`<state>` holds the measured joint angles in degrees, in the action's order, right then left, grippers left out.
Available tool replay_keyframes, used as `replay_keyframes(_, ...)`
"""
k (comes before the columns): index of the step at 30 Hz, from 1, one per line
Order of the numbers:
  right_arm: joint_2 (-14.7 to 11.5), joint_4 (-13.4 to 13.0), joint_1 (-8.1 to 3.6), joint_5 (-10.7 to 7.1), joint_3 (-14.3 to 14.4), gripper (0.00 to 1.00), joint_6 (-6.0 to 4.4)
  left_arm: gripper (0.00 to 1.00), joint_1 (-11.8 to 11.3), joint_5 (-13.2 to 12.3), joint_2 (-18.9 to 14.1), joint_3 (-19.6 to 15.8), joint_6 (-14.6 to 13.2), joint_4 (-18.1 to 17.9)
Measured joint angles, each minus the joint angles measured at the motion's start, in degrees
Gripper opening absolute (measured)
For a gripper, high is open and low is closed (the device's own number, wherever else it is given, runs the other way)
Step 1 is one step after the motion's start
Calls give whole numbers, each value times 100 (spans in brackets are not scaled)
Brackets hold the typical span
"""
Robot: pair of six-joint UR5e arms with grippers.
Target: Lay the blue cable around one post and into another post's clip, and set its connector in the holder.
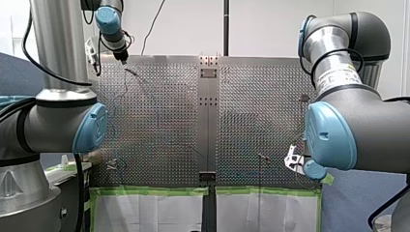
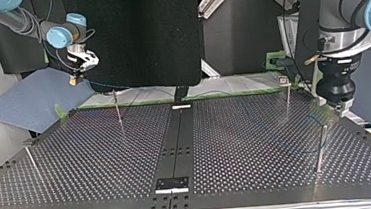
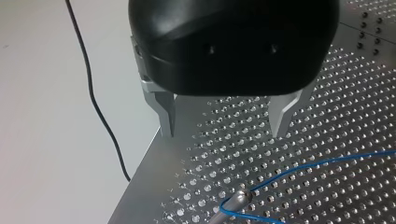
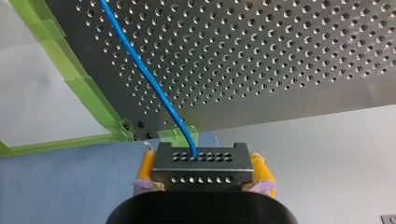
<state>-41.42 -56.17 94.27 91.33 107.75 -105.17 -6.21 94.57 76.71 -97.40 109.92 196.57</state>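
The connector [image 4: 201,173], a dark block with two rows of small holes, is held in my right gripper [image 4: 204,161]. The gripper's yellow pads [image 4: 147,164] are pressed against the block's two sides. I cannot tell which fitting on the table is the holder. The blue cable [image 4: 140,65] leaves the block's upper face and runs out over the perforated table [image 4: 289,56], crossing the table's edge close to the green tape [image 4: 84,88]. In the top view this gripper hangs at the view's left, raised and slightly tilted. It is off the table's far edge, above a blue-grey mat [image 2: 28,102], and its arm reaches in from the upper left corner. Further along, the cable is looped around the top of a thin metal post [image 3: 239,199] that stands just ahead of my left gripper [image 3: 224,125]. That gripper's metal fingers [image 3: 166,112] are spread wide with nothing between them, and their tips are above the table beside its edge, apart from the cable. In the top view my left arm comes down at the view's right with its wrist upright and the gripper pointing straight down near the table's right edge. A second post [image 2: 285,89] with a small square head stands near the far edge. I cannot tell whether the cable touches it.
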Motion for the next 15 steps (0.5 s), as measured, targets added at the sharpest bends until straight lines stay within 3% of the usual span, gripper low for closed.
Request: replay_keyframes(15, 0, 0, 2, 0, 2, 0, 4, 100, 13, 13, 5, 4, -742, -8)
